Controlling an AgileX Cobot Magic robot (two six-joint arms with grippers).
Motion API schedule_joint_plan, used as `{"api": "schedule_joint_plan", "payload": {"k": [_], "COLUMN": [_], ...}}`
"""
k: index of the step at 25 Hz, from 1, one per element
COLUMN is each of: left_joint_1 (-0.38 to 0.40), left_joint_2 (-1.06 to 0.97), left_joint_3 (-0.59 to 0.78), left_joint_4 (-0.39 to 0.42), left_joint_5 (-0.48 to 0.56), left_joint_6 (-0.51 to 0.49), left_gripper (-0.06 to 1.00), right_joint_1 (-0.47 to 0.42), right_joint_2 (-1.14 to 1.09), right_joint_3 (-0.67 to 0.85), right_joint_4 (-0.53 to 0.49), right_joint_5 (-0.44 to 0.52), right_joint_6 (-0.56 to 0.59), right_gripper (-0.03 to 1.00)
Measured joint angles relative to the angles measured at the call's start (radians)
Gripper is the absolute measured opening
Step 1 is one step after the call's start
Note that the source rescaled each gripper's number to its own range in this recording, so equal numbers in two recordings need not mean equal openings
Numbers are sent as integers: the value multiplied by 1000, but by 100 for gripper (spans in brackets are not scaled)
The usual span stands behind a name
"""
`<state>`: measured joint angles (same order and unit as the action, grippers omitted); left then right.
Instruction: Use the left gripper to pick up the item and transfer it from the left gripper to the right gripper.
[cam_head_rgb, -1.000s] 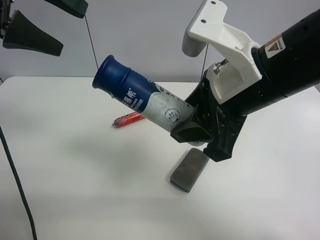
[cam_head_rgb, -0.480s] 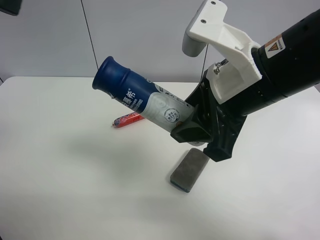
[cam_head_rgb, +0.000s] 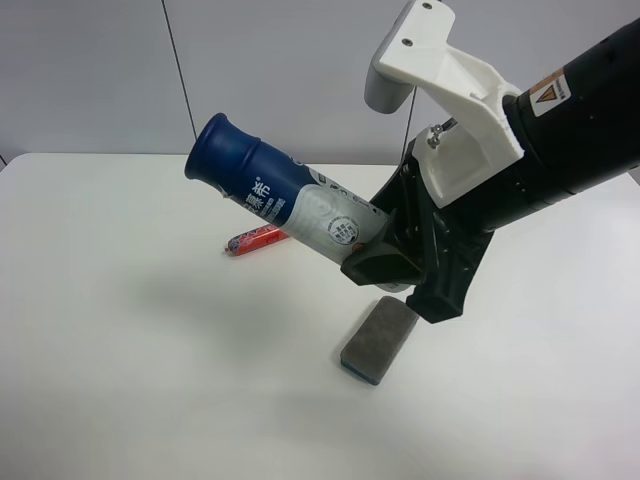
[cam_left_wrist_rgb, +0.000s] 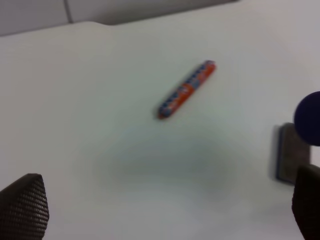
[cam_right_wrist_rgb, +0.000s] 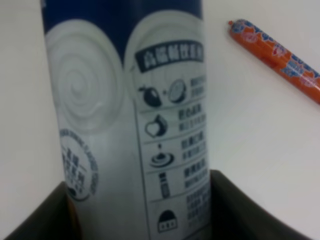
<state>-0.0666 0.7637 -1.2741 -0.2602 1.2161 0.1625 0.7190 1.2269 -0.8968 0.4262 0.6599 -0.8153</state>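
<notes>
A white table (cam_head_rgb: 120, 380) is filling the scene. Above it, the right arm, black with a white bracket, is reaching in from the right. The right gripper (cam_head_rgb: 392, 262) is clamping its jaws around the bottom end of the bottle (cam_head_rgb: 285, 200). The bottle is hanging in the air over the middle of the table, tilting up and to the left, with its dark-blue cap at the high end.

Only the base is being gripped, so the long free end could lever the bottle loose. A slip or a sudden swing would likely drop it onto the table. The arm is angling down toward the table, its jaws pointing left.

The left gripper (cam_left_wrist_rgb: 165, 210) is looking down on the table, jaws spread wide and holding nothing. The high camera is not showing it. The handover appears to be done.

A grey eraser (cam_head_rgb: 380, 340) is lying on the table just near of the right gripper. A red sausage stick (cam_head_rgb: 255, 240) is lying farther back, left of the gripper.
</notes>
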Motion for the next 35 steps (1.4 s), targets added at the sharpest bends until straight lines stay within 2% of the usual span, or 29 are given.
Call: {"api": "schedule_joint_plan", "payload": {"k": [11, 22, 27, 35], "left_joint_1": [0, 0, 0, 0], "left_joint_2": [-303, -604, -717, -770], "left_joint_3": [280, 543, 643, 720], "left_joint_4": [181, 215, 241, 260], "left_joint_5": [1, 0, -5, -34], "left_joint_6": [-48, -53, -108, -145], "left_gripper": [99, 99, 99, 99], "right_joint_1": [0, 0, 0, 0], "right_joint_2": [0, 0, 0, 0], "right_joint_3": [0, 0, 0, 0], "right_joint_4": [0, 0, 0, 1], "right_joint_5": [0, 0, 0, 0], "right_joint_6": [1, 2, 2, 2], "right_gripper": [0, 0, 0, 0]}}
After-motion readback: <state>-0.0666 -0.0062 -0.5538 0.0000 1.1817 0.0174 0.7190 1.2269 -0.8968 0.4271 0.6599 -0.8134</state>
